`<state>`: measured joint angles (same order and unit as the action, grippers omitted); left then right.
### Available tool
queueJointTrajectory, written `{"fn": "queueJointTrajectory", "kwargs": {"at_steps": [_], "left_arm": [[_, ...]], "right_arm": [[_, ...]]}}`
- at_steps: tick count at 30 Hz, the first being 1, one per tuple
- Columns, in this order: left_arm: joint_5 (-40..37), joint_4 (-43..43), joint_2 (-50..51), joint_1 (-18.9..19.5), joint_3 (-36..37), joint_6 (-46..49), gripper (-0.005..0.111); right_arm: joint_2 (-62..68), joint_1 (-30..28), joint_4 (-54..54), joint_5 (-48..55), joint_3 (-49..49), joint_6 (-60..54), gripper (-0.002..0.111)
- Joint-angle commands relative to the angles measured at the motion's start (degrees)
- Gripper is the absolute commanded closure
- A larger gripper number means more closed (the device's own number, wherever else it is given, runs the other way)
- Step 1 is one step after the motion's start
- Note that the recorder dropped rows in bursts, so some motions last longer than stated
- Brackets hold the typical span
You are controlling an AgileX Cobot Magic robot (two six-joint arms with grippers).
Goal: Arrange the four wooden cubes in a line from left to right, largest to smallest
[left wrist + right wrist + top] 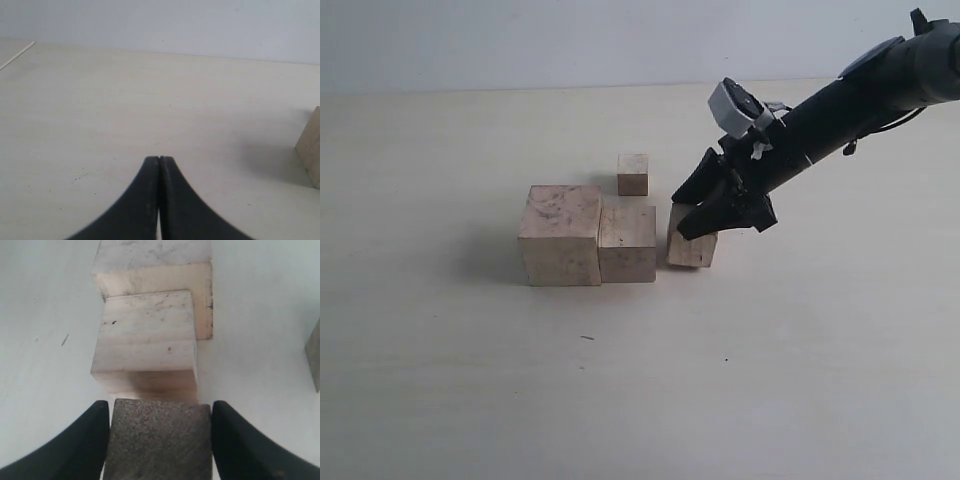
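The four wooden cubes stand mid-table. The largest cube (560, 235) touches the second cube (627, 243) on its right. A small gap further right, the third cube (692, 248) sits slightly tilted, with my right gripper (688, 215) shut on it from above and behind. The smallest cube (633, 173) stands alone behind the second. The right wrist view shows the held cube (157, 440) dark between both fingers, and beyond it the second cube (147, 347) and the largest (150, 260). My left gripper (159, 159) is shut on nothing over bare table and is out of the exterior view.
A pale tabletop (470, 380) stretches all round the cubes, with a light wall behind. One cube's edge (311, 150) shows at the side of the left wrist view. The right arm (850, 110) reaches in from the upper right.
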<state>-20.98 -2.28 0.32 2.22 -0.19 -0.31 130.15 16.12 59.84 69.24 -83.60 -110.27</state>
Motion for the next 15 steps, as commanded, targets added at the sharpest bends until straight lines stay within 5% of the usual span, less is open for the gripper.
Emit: {"fn": "queueJointTrajectory", "kwargs": {"at_steps": [1,5,15], "left_arm": [[0.7,0.0,-0.3,0.0,0.2,-0.2,0.107],[0.7,0.0,-0.3,0.0,0.2,-0.2,0.107],[0.7,0.0,-0.3,0.0,0.2,-0.2,0.107]], "right_arm": [[-0.1,-0.1,2.7,0.7,0.3,-0.7,0.071],[-0.1,-0.1,3.1,0.7,0.3,-0.6,0.059],[-0.1,-0.1,3.1,0.7,0.3,-0.1,0.058]]}}
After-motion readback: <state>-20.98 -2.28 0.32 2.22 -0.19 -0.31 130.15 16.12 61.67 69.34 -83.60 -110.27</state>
